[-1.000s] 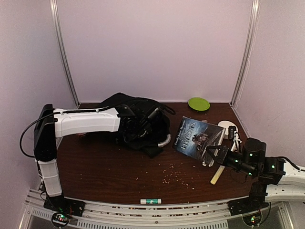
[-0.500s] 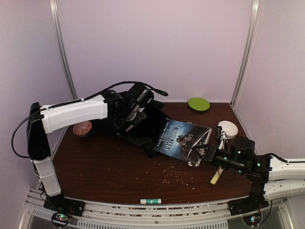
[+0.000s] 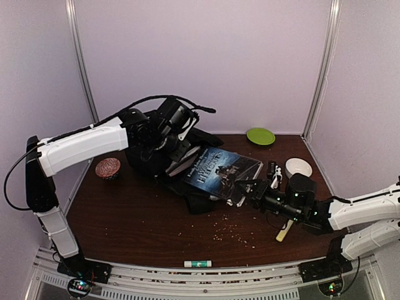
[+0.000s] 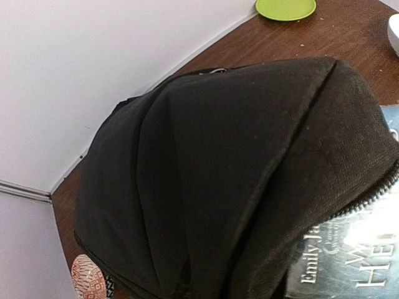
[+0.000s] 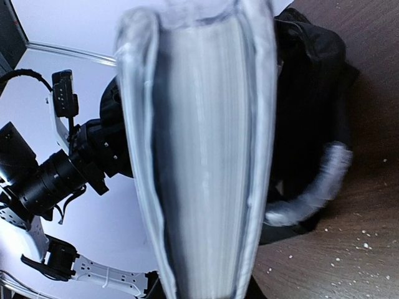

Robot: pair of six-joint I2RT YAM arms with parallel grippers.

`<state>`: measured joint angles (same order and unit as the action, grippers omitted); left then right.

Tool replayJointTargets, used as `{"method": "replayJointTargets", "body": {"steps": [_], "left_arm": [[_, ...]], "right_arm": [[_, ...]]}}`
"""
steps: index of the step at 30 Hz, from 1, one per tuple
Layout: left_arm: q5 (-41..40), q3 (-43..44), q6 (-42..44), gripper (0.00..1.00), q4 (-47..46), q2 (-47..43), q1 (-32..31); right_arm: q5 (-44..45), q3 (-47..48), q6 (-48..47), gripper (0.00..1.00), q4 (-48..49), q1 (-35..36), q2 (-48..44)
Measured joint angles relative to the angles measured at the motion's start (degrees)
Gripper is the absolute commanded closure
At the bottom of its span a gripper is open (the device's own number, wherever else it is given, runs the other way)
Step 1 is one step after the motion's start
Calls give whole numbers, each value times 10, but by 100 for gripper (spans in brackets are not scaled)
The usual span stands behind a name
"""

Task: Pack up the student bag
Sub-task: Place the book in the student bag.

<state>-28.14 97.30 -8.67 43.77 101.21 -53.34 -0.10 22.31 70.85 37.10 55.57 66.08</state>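
Observation:
The student bag (image 3: 147, 157), black and soft, lies at the back left of the table and fills the left wrist view (image 4: 218, 174). My left gripper (image 3: 171, 140) is shut on the fabric at its top and holds the flap up; its fingers are hidden in the cloth. A dark-covered book (image 3: 215, 170) is tilted, its far end at the bag's opening under the raised flap. My right gripper (image 3: 246, 187) is shut on the book's near corner. The right wrist view shows the book's page edge (image 5: 199, 156), with the bag (image 5: 305, 81) and its pale grey handle (image 5: 312, 187) behind.
A green plate (image 3: 260, 135) sits at the back right and a white bowl (image 3: 298, 167) right of the book. A patterned bowl (image 3: 107, 167) is left of the bag. A pale stick (image 3: 284, 231), crumbs (image 3: 234, 232) and a small white tube (image 3: 197, 264) lie nearer the front.
My left gripper closed on the bag's top and lifted it up and back, uncovering the patterned bowl. My right gripper carried the book left, to the bag's opening.

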Motion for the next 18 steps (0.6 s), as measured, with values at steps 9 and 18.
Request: {"method": "replayJointTargets", "body": {"steps": [9, 18], "left_arm": [[24, 9, -27, 100, -8, 6, -14], [35, 27, -60, 100, -3, 14, -13]], "right_arm": [[-10, 21, 53, 100, 133, 0, 76], [10, 49, 60, 100, 122, -2, 109]]}}
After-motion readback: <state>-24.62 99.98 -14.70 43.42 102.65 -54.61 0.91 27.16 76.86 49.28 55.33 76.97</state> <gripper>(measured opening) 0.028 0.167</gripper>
